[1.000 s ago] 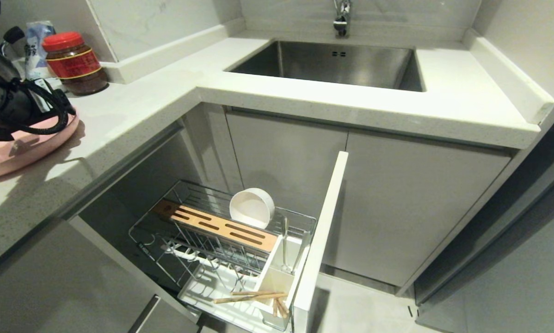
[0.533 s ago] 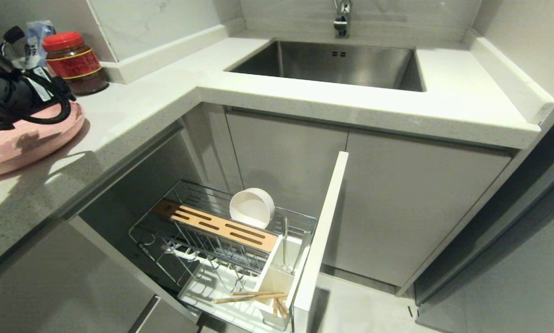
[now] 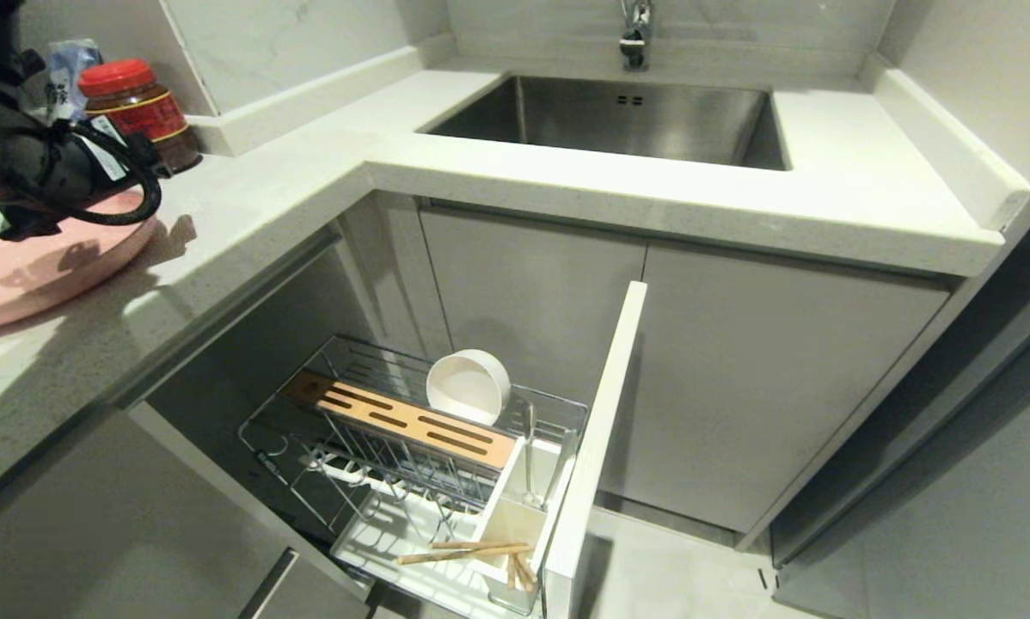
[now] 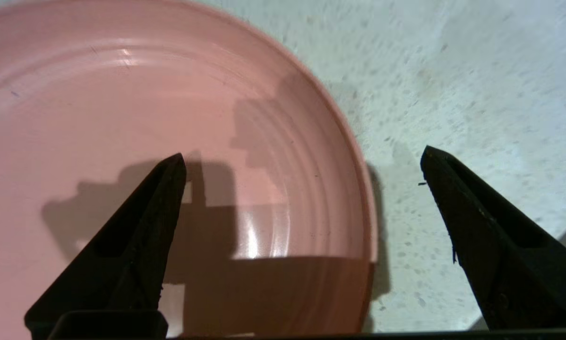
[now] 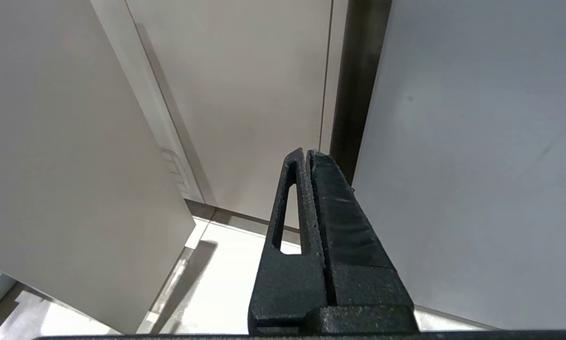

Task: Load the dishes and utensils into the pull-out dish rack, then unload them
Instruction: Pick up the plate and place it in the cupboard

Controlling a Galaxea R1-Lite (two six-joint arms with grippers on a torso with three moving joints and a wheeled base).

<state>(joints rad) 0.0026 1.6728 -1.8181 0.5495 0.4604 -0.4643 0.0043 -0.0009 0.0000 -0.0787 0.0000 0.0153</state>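
Moved since a second ago: the left arm swung rightward and back across the pink plate, toward the red-lidded jar; more of the plate's near face showed, and the plate itself had shifted slightly.
Unchanged: the bowl, the chopsticks and the rack stood as before.
Left tool: spread as wide as it went, empty, hovering above the plate with one finger over the plate's face and the other over bare tabletop, so the rim lay between them.
Right tool: pressed shut on nothing, parked low beside the cabinet doors.
Plate: flat on the tabletop at the left, not gripped.
Bowl: already in the rack, on its side behind the wooden slotted strip.
Chopsticks: lying across the front of the white cutlery box.
Cutlery: one slim metal piece stood in the box.
Progress: loading looked mostly done; the plate remained to be racked, and all unloading was still ahead.
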